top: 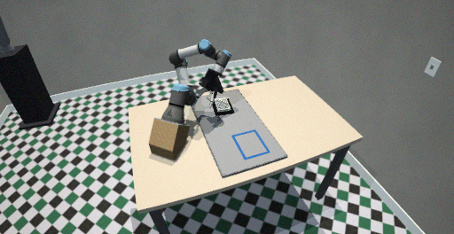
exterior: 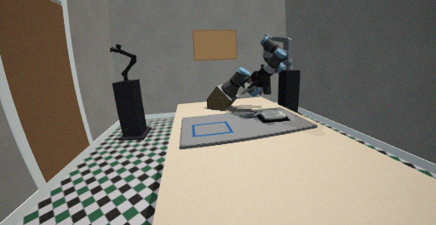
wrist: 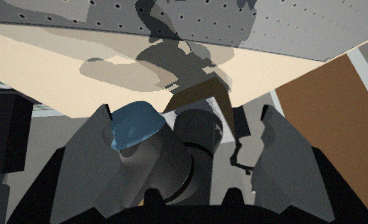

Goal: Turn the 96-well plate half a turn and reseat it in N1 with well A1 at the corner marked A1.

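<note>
The 96-well plate (top: 223, 104) (exterior: 273, 115), pale with a grid of wells, lies in the black nest N1 (top: 225, 113) (exterior: 263, 119) near the back end of the grey board. It looks flat. The cut corner and the A1 mark are too small to tell. My gripper (wrist: 186, 105) (exterior: 266, 91) is open, its two jaws wide apart with nothing between them. It is tilted and hangs above the board, clear of the plate. The plate and nest are out of the wrist view.
The grey perforated board (top: 213, 143) (exterior: 247, 135) (wrist: 285, 30) lies on the wooden table (top: 306, 116) (exterior: 255, 175). A blue square outline (top: 239, 146) (exterior: 213, 135) is marked on its front part. The arm stands on a brown block (top: 166, 138) (exterior: 219, 99) beside the board.
</note>
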